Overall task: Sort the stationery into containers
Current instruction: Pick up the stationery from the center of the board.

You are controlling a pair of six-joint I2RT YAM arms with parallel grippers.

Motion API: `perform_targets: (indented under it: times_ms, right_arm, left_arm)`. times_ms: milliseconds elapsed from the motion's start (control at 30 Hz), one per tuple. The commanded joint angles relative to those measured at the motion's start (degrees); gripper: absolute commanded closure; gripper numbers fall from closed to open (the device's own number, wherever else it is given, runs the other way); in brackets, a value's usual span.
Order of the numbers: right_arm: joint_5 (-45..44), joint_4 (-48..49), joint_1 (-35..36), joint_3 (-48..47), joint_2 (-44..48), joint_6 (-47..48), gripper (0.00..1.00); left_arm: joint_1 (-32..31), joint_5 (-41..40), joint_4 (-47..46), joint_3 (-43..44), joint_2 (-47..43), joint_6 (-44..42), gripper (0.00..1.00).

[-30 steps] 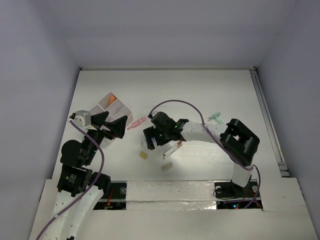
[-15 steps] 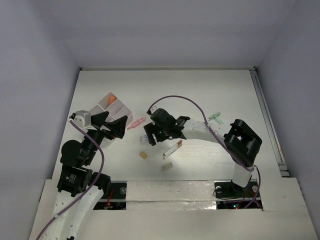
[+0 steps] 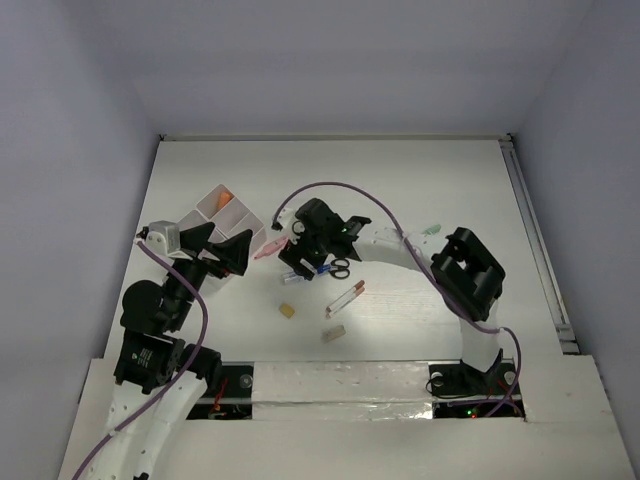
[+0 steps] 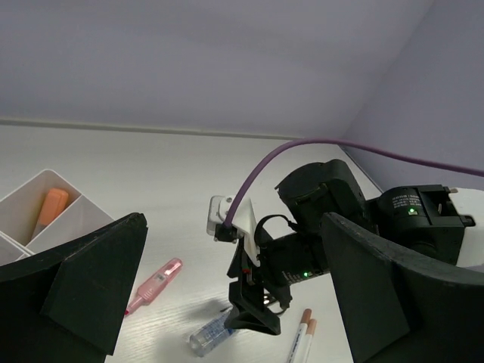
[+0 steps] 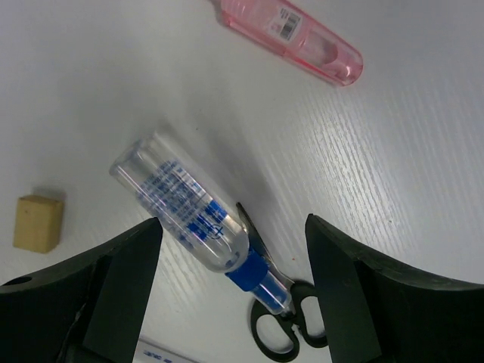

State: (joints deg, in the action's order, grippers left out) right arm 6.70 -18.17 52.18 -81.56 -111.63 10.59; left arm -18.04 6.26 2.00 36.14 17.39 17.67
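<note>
Jaws spread wide on both sides: your right gripper [image 5: 231, 291] points down over a clear blue-capped tube [image 5: 185, 212], which lies across the black-handled scissors [image 5: 287, 325] on the worktop [image 3: 430, 180]. It is gripping nothing. The right arm stretches leftward from a raised elbow. A pink marker-like piece [image 5: 291, 38] lies just beyond the tube, with a beige block [image 5: 36, 221] off to one side. Your left arm is folded near its base, its left gripper [image 4: 227, 302] empty beside the white tray [image 3: 210, 197]. An orange piece [image 4: 49, 212] sits in one compartment.
</note>
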Motion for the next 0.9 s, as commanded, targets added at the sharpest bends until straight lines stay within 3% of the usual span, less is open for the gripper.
perform_targets:
  times_ms: [0,333,567,700,867]
  right_arm:
    - [6.48,-4.23,-0.68,-2.90,-1.47,8.91,0.18]
    - [10.70,-7.58,-0.68,-5.10,-6.31,12.61,0.27]
    - [12.02,-9.34,-0.68,-9.58,-9.83,14.19,0.43]
    - [12.46,-10.21,-0.68,-10.72,-10.09,15.51,0.62]
    - [12.28,-10.22,-0.68,-10.38,-8.43,16.74,0.76]
  left_arm:
    - [-0.41,-1.16,-2.09,2.35,-0.69,-1.15,0.01]
    - [-0.41,-3.36,-2.18,2.71,-1.30,-1.06,0.01]
    - [-0.41,-3.27,-2.09,2.53,-1.30,-0.62,0.01]
    - [-0.41,-3.27,-2.17,2.36,-1.39,-0.36,0.01]
    - [-0.41,-3.27,-2.18,2.44,-1.57,-0.01,0.01]
